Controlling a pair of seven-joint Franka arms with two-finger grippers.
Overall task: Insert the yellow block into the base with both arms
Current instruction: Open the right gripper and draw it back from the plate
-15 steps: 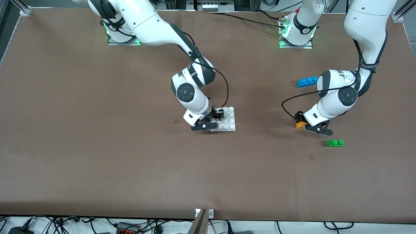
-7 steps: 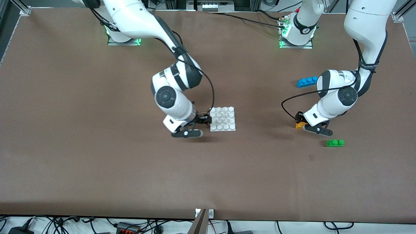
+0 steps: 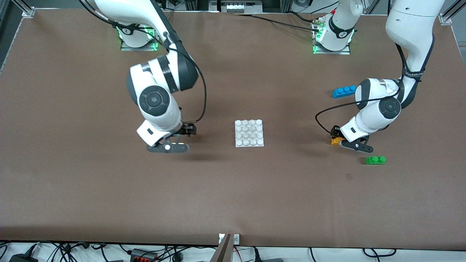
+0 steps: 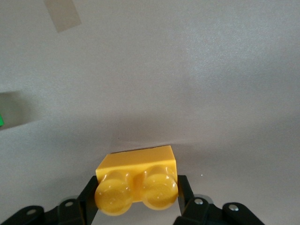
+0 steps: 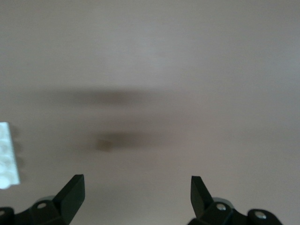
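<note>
Small orange-yellow plastic two-stud brick [image 4: 137, 180] sits low at the brown bench [image 3: 72, 189], toward the left arm's end, clamped between the closed fingers of the left pincer [image 3: 336, 140]; not visibly lifted. Flat square white studded base plate [image 3: 249, 133] lies free mid-bench, well apart from the brick, nothing seated on it. Right pincer [image 3: 184, 134] hangs over bare bench beside the plate, jaws spread wide, holding nothing. Judgement: grasp made; carry, alignment, press-in and any bracing of the plate remain.
</note>
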